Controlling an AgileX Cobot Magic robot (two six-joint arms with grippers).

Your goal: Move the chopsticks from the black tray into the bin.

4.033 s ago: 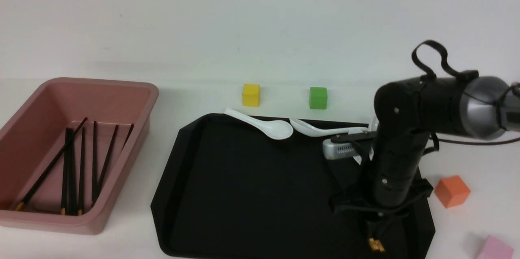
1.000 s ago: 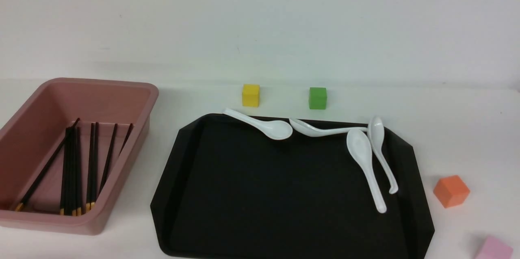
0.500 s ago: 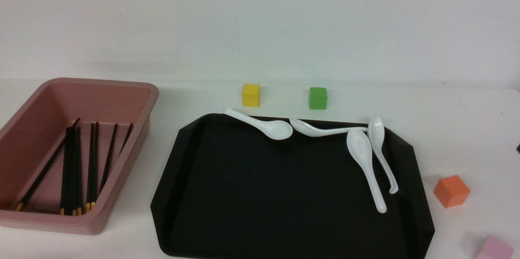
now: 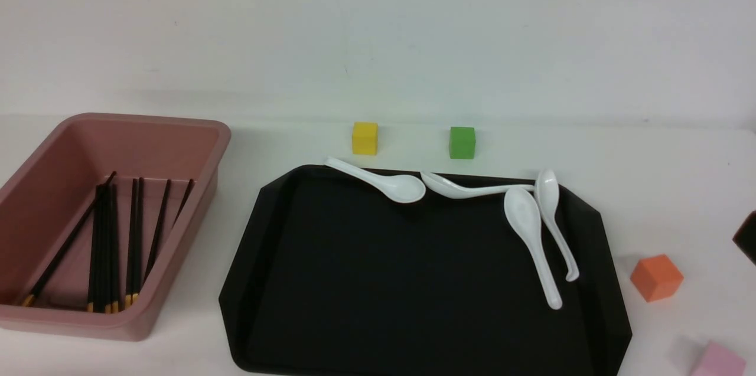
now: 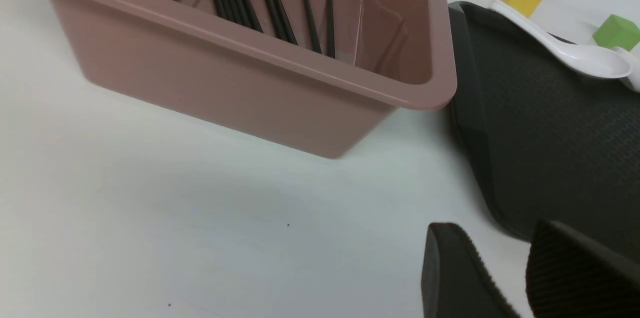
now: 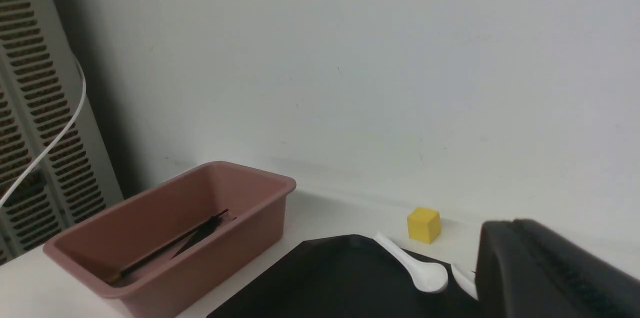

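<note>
Front view: I see the chopsticks, thin black sticks with gold tips, lying in the pink plastic bin. The matte black tray holds white spoons on a matte white table. My left gripper gapes empty; the right gripper I cannot tell.

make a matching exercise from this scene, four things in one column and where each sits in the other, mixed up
Things
1. chopsticks
2. white spoons
3. orange cube
4. yellow cube

Places
a. on the table, right of the black tray
b. inside the bin
c. on the black tray, near its far and right edges
d. on the table behind the tray, left of the green cube

Pairs: 1-b, 2-c, 3-a, 4-d
</note>
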